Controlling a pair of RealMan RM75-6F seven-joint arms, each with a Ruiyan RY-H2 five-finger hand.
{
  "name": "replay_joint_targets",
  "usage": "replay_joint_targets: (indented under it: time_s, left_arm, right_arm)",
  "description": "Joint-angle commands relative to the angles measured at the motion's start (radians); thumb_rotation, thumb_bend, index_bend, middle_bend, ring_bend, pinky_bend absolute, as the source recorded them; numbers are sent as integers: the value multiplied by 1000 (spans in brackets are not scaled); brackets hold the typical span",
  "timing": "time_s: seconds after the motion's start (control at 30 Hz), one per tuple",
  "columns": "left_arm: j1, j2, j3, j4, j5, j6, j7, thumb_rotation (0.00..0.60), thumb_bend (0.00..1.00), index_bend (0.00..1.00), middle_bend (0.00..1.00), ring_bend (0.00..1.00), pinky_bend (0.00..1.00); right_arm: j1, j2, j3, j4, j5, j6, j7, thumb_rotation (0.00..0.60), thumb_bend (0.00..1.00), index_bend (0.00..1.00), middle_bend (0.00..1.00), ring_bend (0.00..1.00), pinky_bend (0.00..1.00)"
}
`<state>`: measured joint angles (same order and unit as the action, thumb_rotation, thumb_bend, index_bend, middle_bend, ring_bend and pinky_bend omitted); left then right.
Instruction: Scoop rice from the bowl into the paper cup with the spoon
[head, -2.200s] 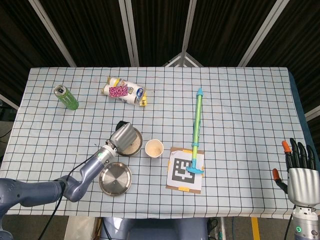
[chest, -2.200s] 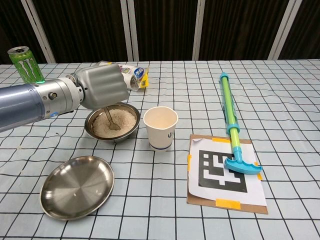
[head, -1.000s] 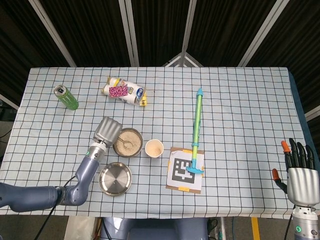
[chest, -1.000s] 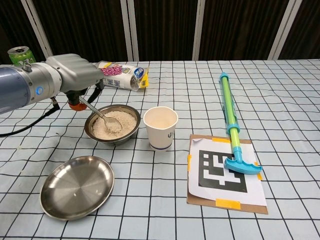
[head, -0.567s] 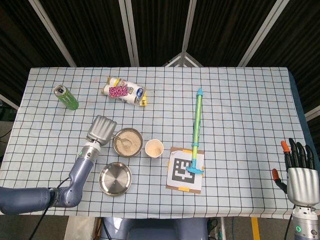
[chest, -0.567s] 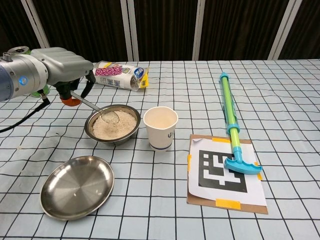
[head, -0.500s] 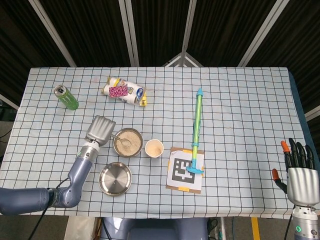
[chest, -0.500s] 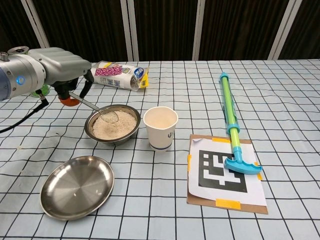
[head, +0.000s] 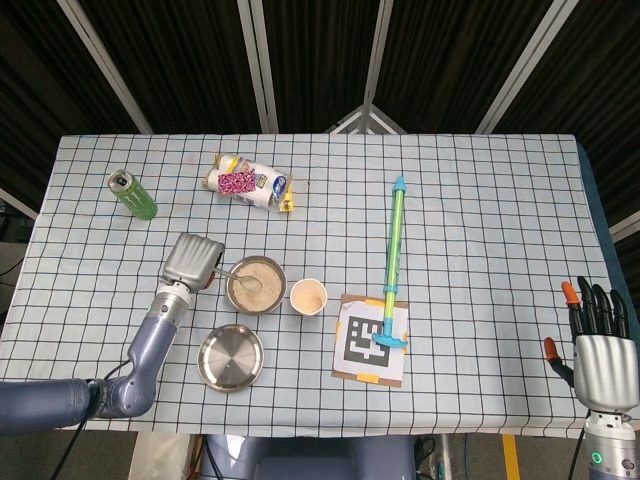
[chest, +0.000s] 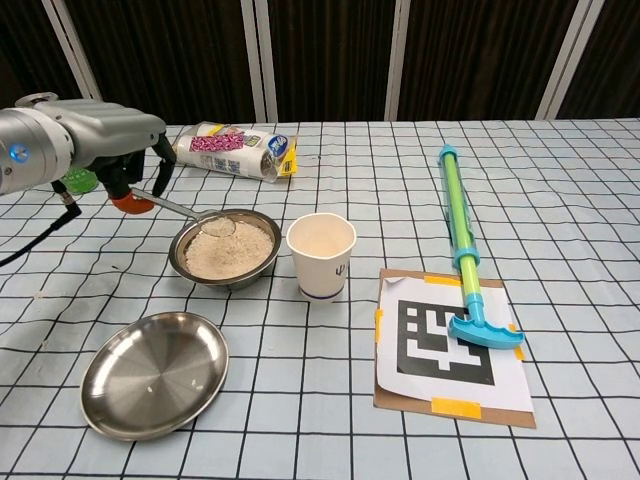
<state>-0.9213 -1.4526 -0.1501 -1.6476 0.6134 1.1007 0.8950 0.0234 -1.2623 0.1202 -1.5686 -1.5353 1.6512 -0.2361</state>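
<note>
Your left hand (chest: 105, 140) grips the spoon (chest: 190, 214) by its handle, just left of the bowl (chest: 224, 249). The handle slants down to the right, and the spoon's head sits over the bowl with a little rice in it, just above the rice surface. The steel bowl is filled with rice, and the paper cup (chest: 321, 256) stands upright just to its right, close but apart from it. Your right hand (head: 600, 340) hangs off the table's right front corner, fingers straight and spread, holding nothing.

Nearer you, an empty steel plate (chest: 154, 374) lies in front of the bowl. Right of the cup, a printed marker card (chest: 452, 345) carries the handle end of a green-and-blue water pump toy (chest: 459, 230). A snack packet (chest: 232, 151) and a green can (head: 132, 194) lie further back.
</note>
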Motion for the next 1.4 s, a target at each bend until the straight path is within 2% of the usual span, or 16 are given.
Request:
replay_joint_targets:
  time_s: [0.03,0.47,0.87,1.13,1.4]
  left_arm:
    - [-3,1,-2,-4,0,1,0,600,474,609,1000,1000,1000]
    - [-67,-9,-43,-55,-27,21,40,600,474,609,1000,1000,1000]
    - [-173,-78,-62,-47,-63,42,152,600,474,609,1000,1000,1000]
    - [-227,-120,-28,-5,-44,51,236,600,474,610,1000,1000,1000]
    - [-266,-137,48,62,92,49,313,600,474,612,1000,1000,1000]
  right_arm:
    - [0,0,0,0,0,0,0,600,383,0,0,0,0]
    - [-1,-2,0,3,-3,4,2,600,383,0,0,0,0]
    - [-2,-5,1,6,-6,10,5,600,383,0,0,0,0]
    - [-3,-9,2,12,-12,18,10,600,383,0,0,0,0]
    - [-4,-11,2,15,-14,21,15,600,383,0,0,0,0]
